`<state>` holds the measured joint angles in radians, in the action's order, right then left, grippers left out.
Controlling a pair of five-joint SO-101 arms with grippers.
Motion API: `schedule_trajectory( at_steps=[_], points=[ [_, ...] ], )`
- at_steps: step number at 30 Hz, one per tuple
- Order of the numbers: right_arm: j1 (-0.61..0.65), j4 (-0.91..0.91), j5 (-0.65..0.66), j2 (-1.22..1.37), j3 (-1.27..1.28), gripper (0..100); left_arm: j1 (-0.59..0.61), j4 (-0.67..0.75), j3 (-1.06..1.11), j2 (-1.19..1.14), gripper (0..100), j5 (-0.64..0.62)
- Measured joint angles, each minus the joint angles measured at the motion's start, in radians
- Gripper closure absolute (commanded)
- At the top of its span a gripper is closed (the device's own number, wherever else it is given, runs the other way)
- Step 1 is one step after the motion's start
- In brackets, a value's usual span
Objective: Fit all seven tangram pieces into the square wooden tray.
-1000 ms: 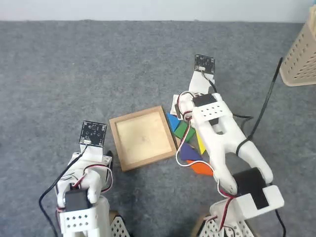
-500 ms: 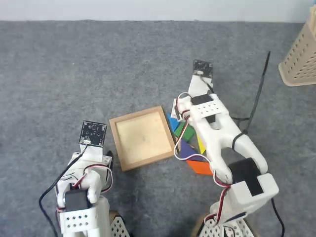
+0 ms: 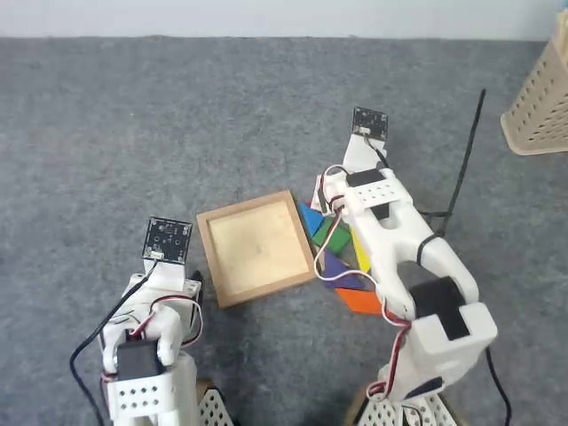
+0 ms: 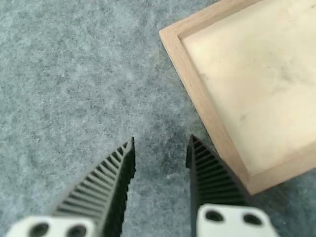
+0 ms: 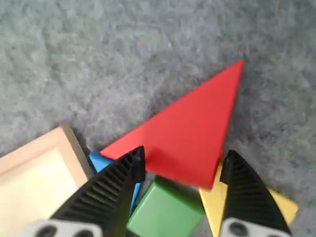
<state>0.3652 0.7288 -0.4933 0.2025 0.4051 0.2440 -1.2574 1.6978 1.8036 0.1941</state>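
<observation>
The right claw (image 5: 185, 153) hangs released, its 2 toothed fingers spread wide over the red triangle (image 5: 187, 133), 1 tip near each end of the short edge that meets the rest of the pile. From where I stand, that looks like the piece it is lining up on. The triangle's long edge is the far one, facing open desk and away from the other pieces. I'd guess a pinch across the flat body from this stance would have to span a lot of wood, so a turn of the wrist or a bite on a corner may be needed.

Packed against the red one are a blue piece (image 5: 100, 160), a green block (image 5: 165, 212) and a yellow piece (image 5: 281, 203). In the high view a purple piece (image 3: 335, 266) and an orange one (image 3: 359, 300) lie lower in the same heap, just right of the frame's centre and partly under the arm. That makes 6 colours I can count; a 7th I can't pick out.

The square wooden tray (image 3: 257, 244) sits at the centre of the high view, bare inside, with its right rim right up against the heap. The carry is therefore short and runs leftward in that view, and the right arm is plainly the nearer one. The left claw (image 4: 162, 140) is also released, gripping nothing. It sits low over the desk (image 3: 133, 115) just beside the tray's left rim, toward the lower left of the high view.
</observation>
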Motion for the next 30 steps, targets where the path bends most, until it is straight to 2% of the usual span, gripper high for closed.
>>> schedule_trajectory(
  at_steps=[12,20,26,30],
  points=[
    [-0.002,-0.077,0.0,0.018,0.0,75.4,0.0,0.0,0.0,0.0,83,0.0],
    [-0.005,-0.084,0.0,0.018,0.0,89.7,0.0,0.0,0.0,0.0,83,0.0],
    [-0.008,-0.11,-0.002,0.017,0.0,91.6,0.0,0.0,0.0,0.0,83,0.0],
    [-0.009,-0.112,-0.002,0.017,0.0,96.5,0.0,0.0,0.0,0.0,83,0.0]
  ],
)
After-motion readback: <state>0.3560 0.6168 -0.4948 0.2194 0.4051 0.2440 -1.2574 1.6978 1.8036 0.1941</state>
